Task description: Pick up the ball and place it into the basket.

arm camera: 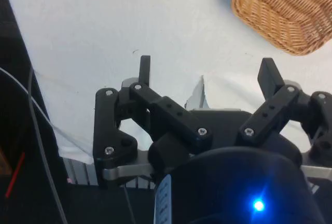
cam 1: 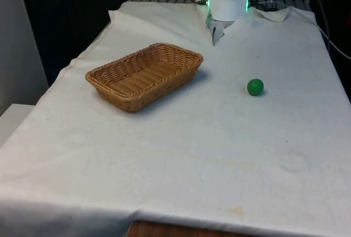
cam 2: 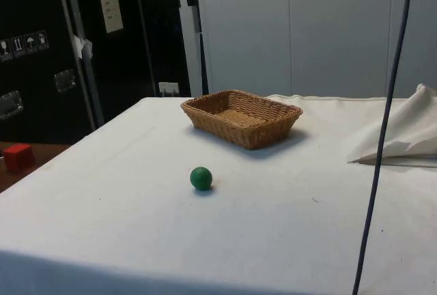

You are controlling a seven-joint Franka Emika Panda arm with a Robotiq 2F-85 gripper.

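A small green ball (cam 1: 255, 87) (cam 2: 201, 178) rests on the white cloth, towards the front view's right. An empty brown wicker basket (cam 1: 145, 75) (cam 2: 241, 117) (arm camera: 284, 12) stands to the front view's left of it, well apart from the ball. In the wrist view my gripper (arm camera: 207, 73) hangs high over the cloth with its two black fingers (arm camera: 144, 70) spread wide and nothing between them. The basket's corner shows beyond the fingers there.
The robot's base (cam 1: 227, 0) stands at the table's far end, with the cloth bunched into a fold (cam 2: 403, 134) around it. A dark cable (cam 2: 382, 138) hangs down at the side view's right. The table's edges drop off on all sides.
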